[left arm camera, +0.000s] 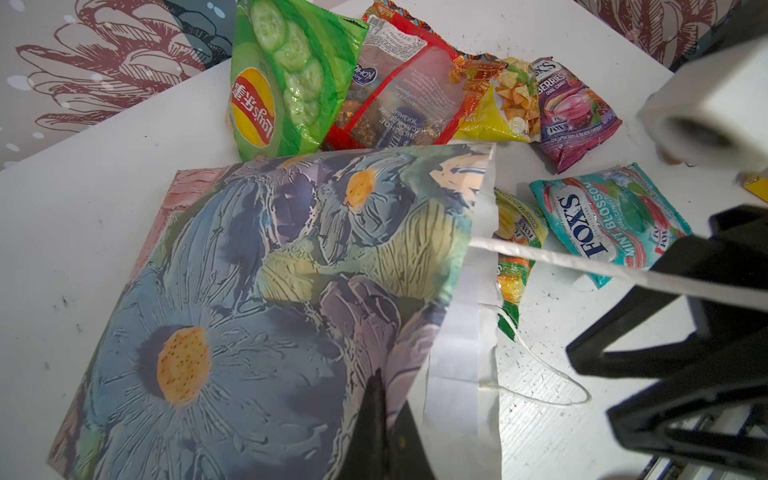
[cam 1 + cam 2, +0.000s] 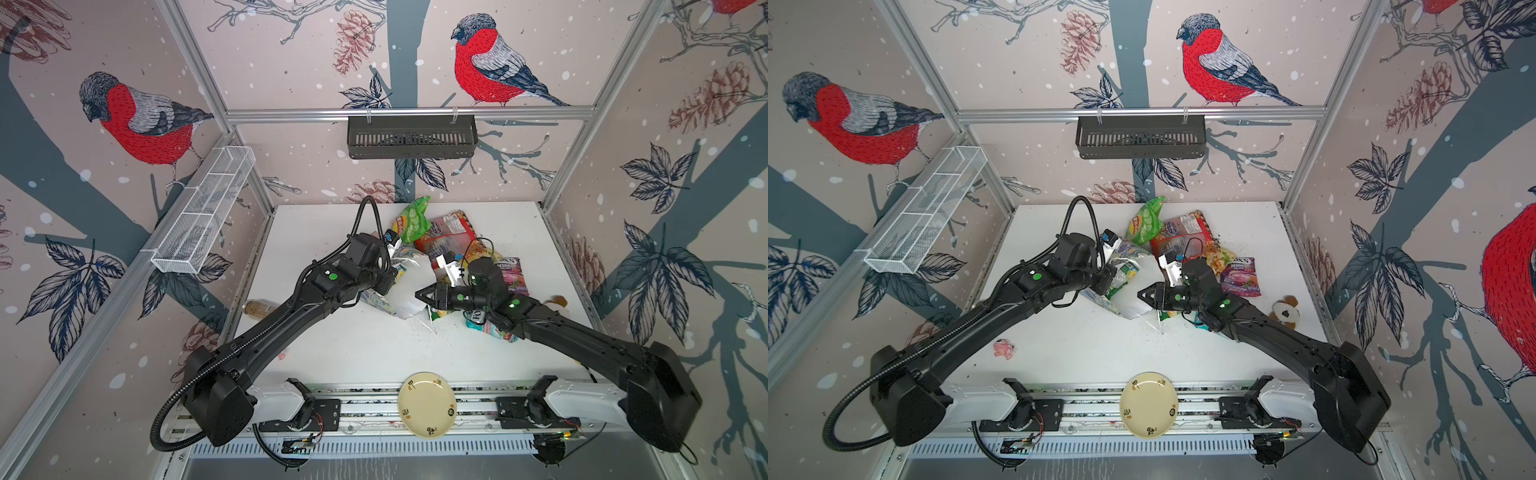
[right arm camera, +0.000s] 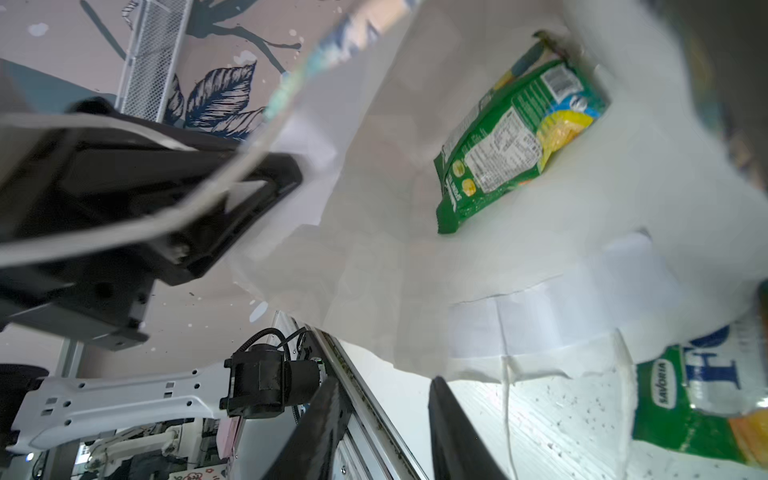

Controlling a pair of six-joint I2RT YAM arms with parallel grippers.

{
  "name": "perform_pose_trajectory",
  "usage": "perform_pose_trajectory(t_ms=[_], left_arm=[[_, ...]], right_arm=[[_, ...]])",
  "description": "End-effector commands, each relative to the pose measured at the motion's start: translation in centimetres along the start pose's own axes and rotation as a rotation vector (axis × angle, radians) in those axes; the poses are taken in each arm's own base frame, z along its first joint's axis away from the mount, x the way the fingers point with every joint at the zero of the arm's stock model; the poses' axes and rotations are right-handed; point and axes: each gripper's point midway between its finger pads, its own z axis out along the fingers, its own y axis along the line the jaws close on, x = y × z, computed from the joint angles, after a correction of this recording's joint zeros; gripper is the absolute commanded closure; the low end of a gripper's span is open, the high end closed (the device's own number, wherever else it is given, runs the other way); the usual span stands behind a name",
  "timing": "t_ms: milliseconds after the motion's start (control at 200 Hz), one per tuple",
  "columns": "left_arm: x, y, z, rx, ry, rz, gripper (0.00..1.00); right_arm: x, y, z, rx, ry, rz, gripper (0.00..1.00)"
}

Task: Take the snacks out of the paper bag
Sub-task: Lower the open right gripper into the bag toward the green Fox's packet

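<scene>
The floral paper bag [image 2: 376,300] [image 1: 257,291] lies tipped over at mid-table, its white inside [image 3: 415,249] facing my right arm. My left gripper [image 1: 376,376] is shut on the bag's wall near the rim. My right gripper [image 3: 382,386] [image 2: 420,293] is open at the bag's mouth with nothing between its fingers. One green packet [image 3: 515,133] lies deep inside the bag. Another green packet [image 3: 685,399] [image 1: 513,249] lies just outside the mouth. The cucumber [image 2: 413,220], red [image 2: 446,232], yellow [image 1: 503,108], purple [image 2: 513,276] and teal [image 1: 611,220] packets lie on the table behind the bag or to its right.
A cream plate [image 2: 427,405] sits at the front edge. A plush toy [image 2: 1285,311] lies at the right, a small pink toy [image 2: 1004,348] at the left front and a bottle [image 2: 259,308] by the left wall. Crumbs are scattered near the bag's mouth.
</scene>
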Motion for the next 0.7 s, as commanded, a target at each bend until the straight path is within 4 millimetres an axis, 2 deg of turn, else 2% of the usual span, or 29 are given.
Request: perform_pose_trajectory(t_ms=[0,255,400,695], left_arm=[[0.0,0.4,0.1,-0.026,0.028,-0.029,1.00],[-0.7,0.7,0.9,-0.052,0.078,-0.108,1.00],[-0.9,0.9,0.9,-0.064,0.097,-0.118,1.00],[-1.2,0.9,0.7,-0.067,0.101,-0.125,1.00]], right_arm=[[-0.8,0.2,1.7,0.007,-0.037,0.081,0.62],[-2.6,-0.3,5.2,0.104,-0.125,0.120,0.61],[-2.5,-2.6,7.2,0.210,-0.131,0.138,0.60],[-3.0,-5.5,7.8,0.339,-0.151,0.110,0.54]])
